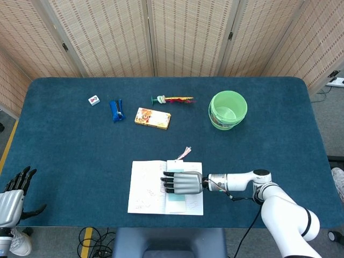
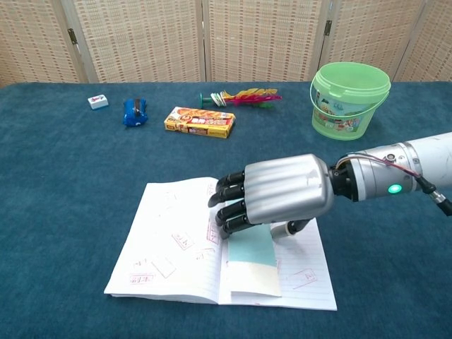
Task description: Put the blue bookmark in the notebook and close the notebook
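Observation:
The notebook (image 1: 145, 188) (image 2: 169, 247) lies open near the table's front edge. On its right page, close to the spine, rests the blue bookmark (image 1: 176, 196) (image 2: 251, 258), pale blue with a cream lower end. Its pink tassel (image 1: 185, 152) pokes out past the notebook's top edge. My right hand (image 1: 183, 183) (image 2: 279, 198) is palm down over the bookmark's upper part, and appears to hold it between the thumb below and the dark fingers, which reach across the spine. My left hand (image 1: 12, 200) hovers over the table's front left corner, fingers apart, holding nothing.
Along the back stand a green bucket (image 1: 228, 109) (image 2: 349, 99), a feathered toy (image 1: 173, 99) (image 2: 244, 95), a yellow box (image 1: 152, 118) (image 2: 200, 121), a blue object (image 1: 116, 109) (image 2: 133, 111) and a small white tile (image 1: 94, 100) (image 2: 98, 102).

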Robot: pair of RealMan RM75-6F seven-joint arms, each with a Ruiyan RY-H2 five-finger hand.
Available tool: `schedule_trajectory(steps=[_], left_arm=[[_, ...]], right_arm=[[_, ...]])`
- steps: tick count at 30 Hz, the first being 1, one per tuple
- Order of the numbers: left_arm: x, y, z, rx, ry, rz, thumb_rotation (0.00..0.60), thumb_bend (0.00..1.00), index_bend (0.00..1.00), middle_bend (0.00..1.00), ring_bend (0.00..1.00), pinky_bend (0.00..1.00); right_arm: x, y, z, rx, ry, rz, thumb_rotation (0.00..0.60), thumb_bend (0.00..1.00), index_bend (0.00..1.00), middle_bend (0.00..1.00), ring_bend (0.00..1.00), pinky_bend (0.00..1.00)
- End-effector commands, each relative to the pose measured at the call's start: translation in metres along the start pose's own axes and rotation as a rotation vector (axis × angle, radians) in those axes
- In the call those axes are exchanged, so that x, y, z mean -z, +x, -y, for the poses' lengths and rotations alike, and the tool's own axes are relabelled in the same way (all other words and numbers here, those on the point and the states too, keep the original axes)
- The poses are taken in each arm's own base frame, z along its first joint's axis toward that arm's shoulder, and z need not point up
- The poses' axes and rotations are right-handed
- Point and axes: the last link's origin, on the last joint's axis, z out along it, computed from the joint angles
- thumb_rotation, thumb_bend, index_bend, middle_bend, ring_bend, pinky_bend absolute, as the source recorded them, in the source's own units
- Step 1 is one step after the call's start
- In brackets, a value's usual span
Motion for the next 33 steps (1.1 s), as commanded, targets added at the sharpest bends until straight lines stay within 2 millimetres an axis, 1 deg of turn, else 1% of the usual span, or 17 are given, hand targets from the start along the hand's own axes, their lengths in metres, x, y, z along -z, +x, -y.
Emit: schedule_trajectory(steps=[1,15,21,24,33], left_arm=[[-0.0002,-0.0002,0.0002,0.000,0.000,0.001,0.600,0.20,0.04,0.00,0.08,0.16],[0.0005,-0.0016,0.0017,0.004,0.004,0.006,0.600,0.20,0.04,0.00,0.08,0.16],[0.0006,-0.0022,0.0026,0.005,0.010,0.009,0.600,0.20,0.04,0.00,0.08,0.16],[0.0005,-0.0025,0.0031,0.005,0.012,0.011,0.600,0.19,0.04,0.00,0.08,0.16],[0.0004,-0.0026,0.0032,0.007,0.010,0.009,0.600,0.19,0.04,0.00,0.08,0.16]], right_arm=[[0.0006,0.0007,0.0006,-0.002,-0.003,-0.004,0.600,0.23,0.29,0.24,0.13,0.18],[-0.0003,0.0023,0.0076,0.001,0.000,-0.009,0.600,0.23,0.29,0.24,0.13,0.17],[0.0001,0.0019,0.0079,0.006,-0.012,-0.005,0.600,0.23,0.29,0.22,0.12,0.15],[0.0006,0.0022,0.0084,0.007,-0.016,-0.008,0.600,0.23,0.25,0.20,0.11,0.13],[0.0004,0.0048,0.0093,0.005,-0.030,-0.026,0.600,0.23,0.16,0.16,0.10,0.12]])
